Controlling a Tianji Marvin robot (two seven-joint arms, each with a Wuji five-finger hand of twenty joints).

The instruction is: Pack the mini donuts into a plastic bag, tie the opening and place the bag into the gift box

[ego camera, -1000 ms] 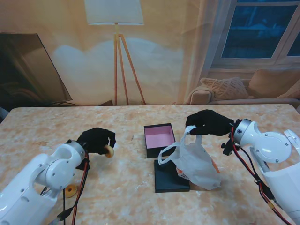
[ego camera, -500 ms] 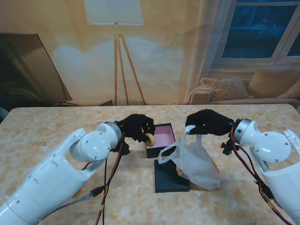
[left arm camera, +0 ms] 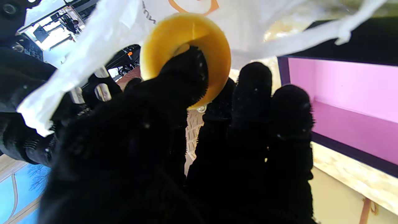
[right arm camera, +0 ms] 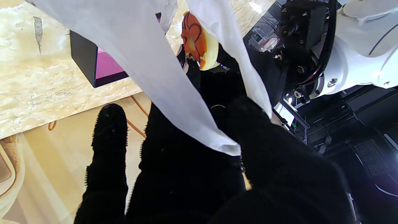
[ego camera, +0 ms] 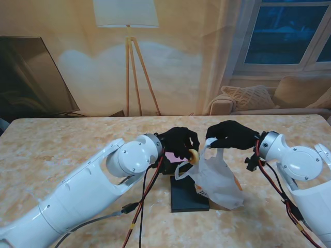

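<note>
My left hand (ego camera: pixel 178 143) is shut on a yellow mini donut (ego camera: pixel 193 156), holding it at the mouth of the white plastic bag (ego camera: pixel 217 178). The left wrist view shows the donut (left arm camera: pixel 186 46) pinched between thumb and fingers right against the bag (left arm camera: pixel 102 40). My right hand (ego camera: pixel 231 135) is shut on one bag handle (ego camera: pixel 209 143) and holds it up; the other handle (ego camera: pixel 183 169) hangs loose. The right wrist view shows that handle (right arm camera: pixel 174 93) in my fingers and the donut's orange icing (right arm camera: pixel 196 40). The gift box (ego camera: pixel 169 168), pink inside, is partly hidden behind my left hand.
The box's black lid (ego camera: pixel 186 199) lies flat under the bag, nearer to me than the box. My left arm (ego camera: pixel 98 191) crosses the table's left half and hides what lies under it. The marble table (ego camera: pixel 62 139) stretches wide on both sides.
My left hand has carried the donut rightward from the table's left side, past the gift box, to the bag's mouth. My right hand has kept the bag handle raised without moving.
</note>
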